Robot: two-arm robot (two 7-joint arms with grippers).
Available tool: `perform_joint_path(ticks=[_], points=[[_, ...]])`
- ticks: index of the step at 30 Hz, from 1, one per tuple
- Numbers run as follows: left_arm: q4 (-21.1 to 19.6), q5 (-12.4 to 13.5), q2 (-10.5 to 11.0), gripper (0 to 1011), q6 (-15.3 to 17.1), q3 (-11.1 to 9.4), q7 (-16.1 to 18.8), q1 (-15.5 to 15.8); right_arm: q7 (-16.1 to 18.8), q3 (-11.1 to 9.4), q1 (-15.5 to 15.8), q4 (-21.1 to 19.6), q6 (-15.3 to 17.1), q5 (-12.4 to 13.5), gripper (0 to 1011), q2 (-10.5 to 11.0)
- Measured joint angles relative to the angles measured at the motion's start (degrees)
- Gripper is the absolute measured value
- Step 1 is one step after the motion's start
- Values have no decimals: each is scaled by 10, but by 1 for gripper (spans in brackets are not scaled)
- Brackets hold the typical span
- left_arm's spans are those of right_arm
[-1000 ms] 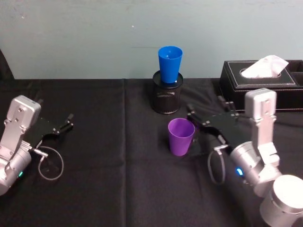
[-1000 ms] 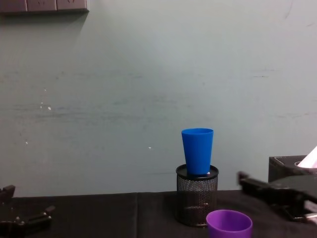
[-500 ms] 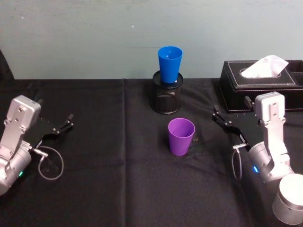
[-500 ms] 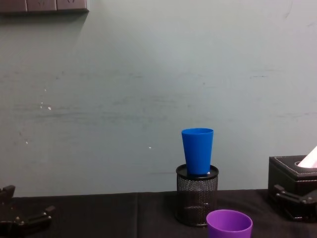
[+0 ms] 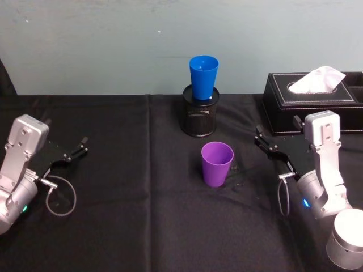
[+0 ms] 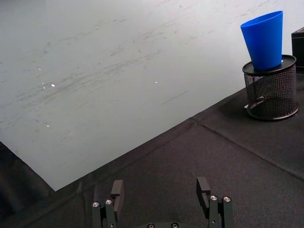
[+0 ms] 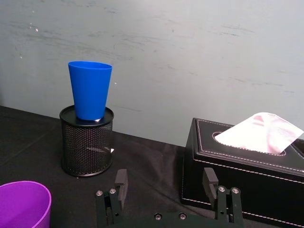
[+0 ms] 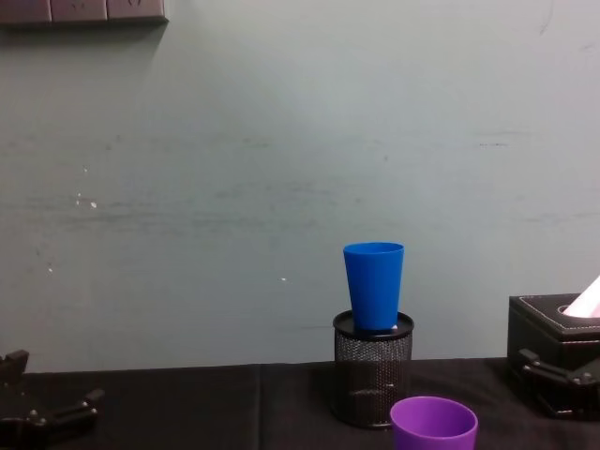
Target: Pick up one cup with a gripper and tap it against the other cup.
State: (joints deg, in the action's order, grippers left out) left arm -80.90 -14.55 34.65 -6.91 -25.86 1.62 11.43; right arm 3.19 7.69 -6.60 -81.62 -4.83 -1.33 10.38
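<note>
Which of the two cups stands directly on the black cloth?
The purple cup. It stands on the black cloth, while the blue cup sits on top of the mesh pen holder behind it.

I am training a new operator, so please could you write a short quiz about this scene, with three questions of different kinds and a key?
1. True or false: the blue cup stands directly on the table.
2. Which is nearer the robot: A) the purple cup, B) the mesh pen holder, C) the tissue box?
3. What does the right gripper hold?

Key
1. False: it stands upright on top of the pen holder.
2. A.
3. Nothing; it is open, right of the purple cup, apart from it. The left gripper is open too, at the far left.
</note>
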Motion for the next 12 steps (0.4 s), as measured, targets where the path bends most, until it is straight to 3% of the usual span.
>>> perform_joint_path(ticks=[12], points=[[0, 0, 0, 1000, 0, 0, 0, 0, 2, 0, 0, -1, 0, 2, 1003, 1]])
